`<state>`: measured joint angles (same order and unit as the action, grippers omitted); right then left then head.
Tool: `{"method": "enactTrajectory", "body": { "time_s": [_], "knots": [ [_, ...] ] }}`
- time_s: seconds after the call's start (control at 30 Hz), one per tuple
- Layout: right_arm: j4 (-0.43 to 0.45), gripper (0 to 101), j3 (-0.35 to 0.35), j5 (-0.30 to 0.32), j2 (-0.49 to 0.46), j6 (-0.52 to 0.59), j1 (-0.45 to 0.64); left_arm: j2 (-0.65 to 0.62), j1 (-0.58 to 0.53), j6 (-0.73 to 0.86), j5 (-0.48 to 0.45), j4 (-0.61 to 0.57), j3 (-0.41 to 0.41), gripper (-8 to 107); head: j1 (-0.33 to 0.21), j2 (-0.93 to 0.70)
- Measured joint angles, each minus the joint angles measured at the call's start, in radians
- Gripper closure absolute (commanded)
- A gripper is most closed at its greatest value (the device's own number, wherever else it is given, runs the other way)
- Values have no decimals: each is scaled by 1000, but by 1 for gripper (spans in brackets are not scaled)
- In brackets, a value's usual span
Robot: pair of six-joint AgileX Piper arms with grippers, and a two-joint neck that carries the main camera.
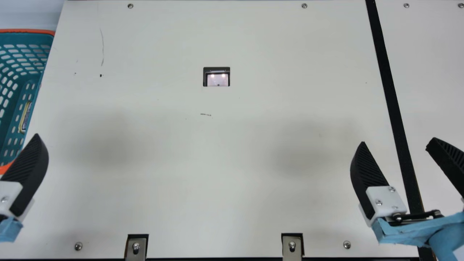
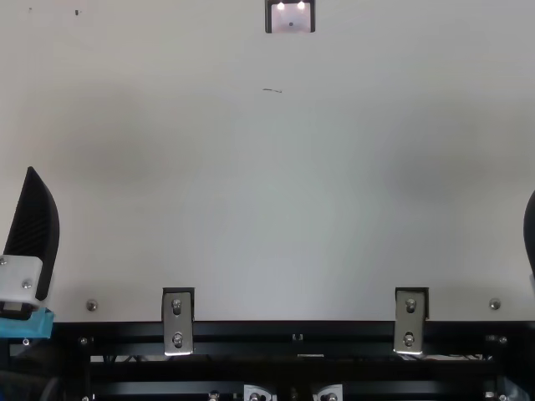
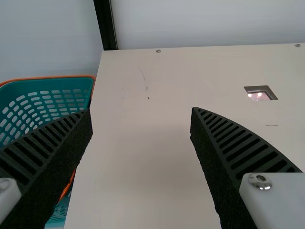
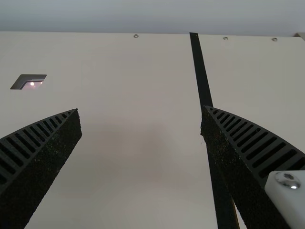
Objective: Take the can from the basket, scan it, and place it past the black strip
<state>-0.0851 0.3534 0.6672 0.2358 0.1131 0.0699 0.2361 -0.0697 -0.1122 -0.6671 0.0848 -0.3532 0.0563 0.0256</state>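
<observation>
Left pincer (image 1: 25, 166) and right pincer (image 1: 397, 140) both point forward, fingers spread apart.

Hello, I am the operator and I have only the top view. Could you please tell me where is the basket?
Observer: In the main view, the basket is at the left edge of the table.
Operator: Thank you. Is there something lying inside of it?
Observer: Yes, a small thing with a gold-coloured edge lies low in it, near the side next to the table. I cannot tell for sure that it is the can.
Operator: I understand. And what must I know about the right side, please?
Observer: In the main view, the black strip runs between the two open fingers of the right hand.
</observation>
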Motion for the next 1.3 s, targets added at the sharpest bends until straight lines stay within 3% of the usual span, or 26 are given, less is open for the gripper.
{"method": "enactTrajectory", "body": {
  "time_s": [1.3],
  "knots": [
    [0,0,0,0,0,0,0,0,0,0,0,0,0,9,5,0]
  ]
}}
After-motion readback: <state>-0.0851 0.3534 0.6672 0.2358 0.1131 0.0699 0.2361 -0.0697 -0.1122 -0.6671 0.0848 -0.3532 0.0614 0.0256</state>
